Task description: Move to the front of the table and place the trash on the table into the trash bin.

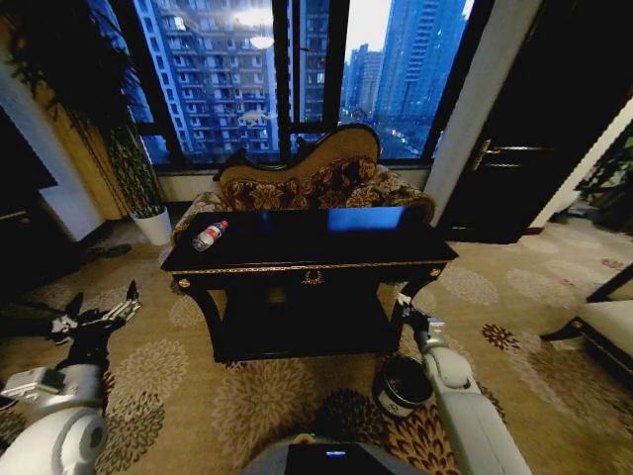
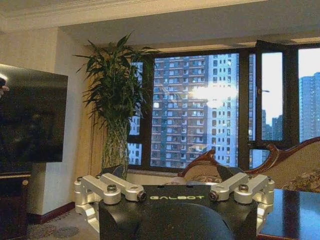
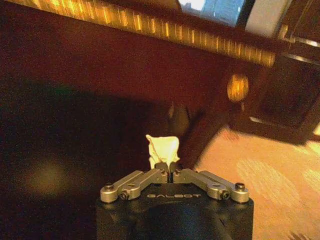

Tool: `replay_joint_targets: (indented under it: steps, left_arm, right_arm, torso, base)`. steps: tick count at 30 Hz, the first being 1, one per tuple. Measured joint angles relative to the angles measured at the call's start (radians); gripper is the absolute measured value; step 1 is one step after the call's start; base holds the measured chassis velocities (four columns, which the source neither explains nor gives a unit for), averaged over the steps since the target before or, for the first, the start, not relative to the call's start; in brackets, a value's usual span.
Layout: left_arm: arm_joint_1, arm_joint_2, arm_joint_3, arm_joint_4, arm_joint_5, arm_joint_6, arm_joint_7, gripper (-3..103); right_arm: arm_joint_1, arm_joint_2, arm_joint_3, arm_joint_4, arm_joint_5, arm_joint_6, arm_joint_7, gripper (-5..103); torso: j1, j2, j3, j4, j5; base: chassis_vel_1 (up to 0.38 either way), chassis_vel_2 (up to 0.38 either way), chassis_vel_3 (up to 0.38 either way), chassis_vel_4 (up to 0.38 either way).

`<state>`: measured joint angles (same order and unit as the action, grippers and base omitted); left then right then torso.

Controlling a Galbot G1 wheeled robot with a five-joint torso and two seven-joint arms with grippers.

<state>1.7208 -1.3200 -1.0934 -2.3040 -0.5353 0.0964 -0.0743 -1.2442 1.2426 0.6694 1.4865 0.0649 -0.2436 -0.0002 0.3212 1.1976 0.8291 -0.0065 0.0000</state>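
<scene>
Right gripper [image 3: 170,170]: low beside the table's right front leg, fingers pinched together on a pale crumpled scrap [image 3: 162,149] that sticks up from the tips.
Same claw from the head camera [image 1: 404,309]: it sits just above and behind the trash bin, close to the table leg.
Trash bin [image 1: 403,385]: on the carpet at the table's right front corner, dark and round with a pale rim, right beside the right forearm.
Left gripper [image 1: 117,305]: out to the left of the table, held clear over the carpet, fingers spread wide. In the wrist view [image 2: 170,186] both linkages are splayed apart with nothing between them.
Table [image 1: 326,259]: glossy black with gold trim, straight ahead, lower shelf in shadow.
Bottle [image 1: 210,236]: lying on its side near the table's left rear corner, red cap pointing toward the sofa.
Sofa [image 1: 316,178]: patterned brown, just behind the table, under the window.
</scene>
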Motion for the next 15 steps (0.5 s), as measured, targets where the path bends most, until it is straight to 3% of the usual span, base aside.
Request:
replay_joint_targets:
  steps: [5,12,15]
  left_arm:
    - [-0.004,-0.009,-0.001,0.001,0.000,-0.001,0.001,100]
    - [-0.004,-0.012,-0.004,0.007,0.000,-0.003,0.001,100]
    - [-0.005,-0.011,-0.003,0.016,-0.001,-0.007,0.001,100]
  right_arm:
    - [0.065,0.034,0.004,-0.225,-0.140,0.000,0.000,1]
    - [0.131,0.050,0.015,-0.462,-0.241,0.007,0.000,1]
    - [0.152,0.051,0.021,-0.561,-0.299,0.044,0.000,1]
  torso:
    - [0.000,0.000,0.000,0.0000,0.0001]
    - [0.000,0.000,0.000,0.0001,0.0001]
    - [0.000,0.000,0.000,-0.0003,-0.0002]
  base:
    - [0.000,0.000,0.000,0.000]
    - [0.000,0.000,0.000,0.000]
    - [0.000,0.000,0.000,0.000]
